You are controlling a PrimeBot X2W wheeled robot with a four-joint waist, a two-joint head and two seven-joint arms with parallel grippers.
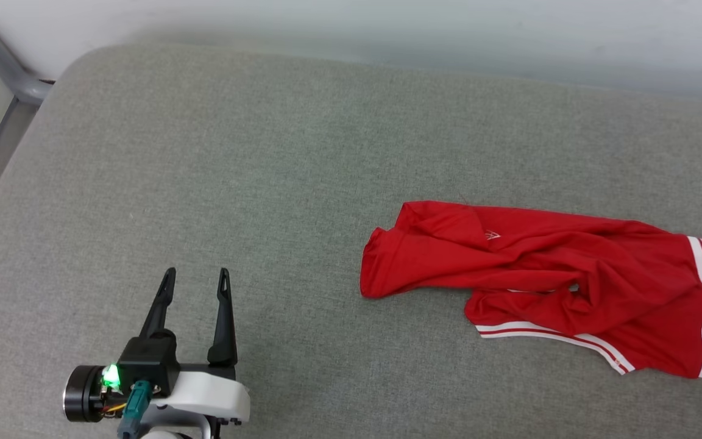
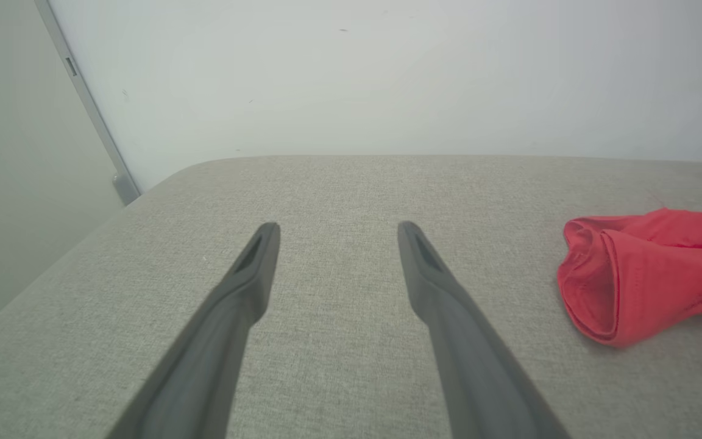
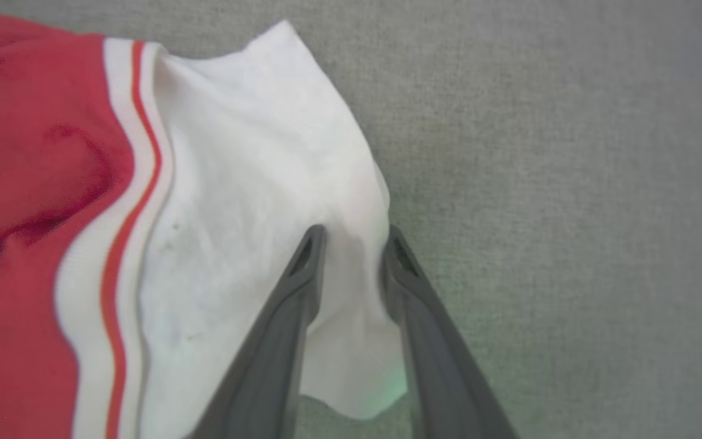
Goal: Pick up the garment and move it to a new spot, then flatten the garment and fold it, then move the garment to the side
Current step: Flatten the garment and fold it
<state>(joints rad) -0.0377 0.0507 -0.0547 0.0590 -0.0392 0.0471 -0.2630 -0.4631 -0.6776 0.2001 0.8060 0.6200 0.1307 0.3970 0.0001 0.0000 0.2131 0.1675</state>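
Trouble here would most likely start at the right gripper [image 3: 354, 231]. Its fingers are drawn close but not together, with a ridge of white sleeve [image 3: 253, 183] standing between the tips. I cannot tell whether they actually bite the cloth. The garment [image 1: 540, 274] lies crumpled toward the right edge of the grey cushion [image 1: 265, 152], nearer the front than the back, and its sleeve runs out of the head view. The left gripper [image 1: 197, 277] stands with fingers wide apart over the bare front-left part of the cushion, well away from the jersey.

If only the sleeve's thin edge is caught, a lift could let it slide free. Carried by one sleeve, the red body would probably trail and twist across the cushion, making it harder to flatten.
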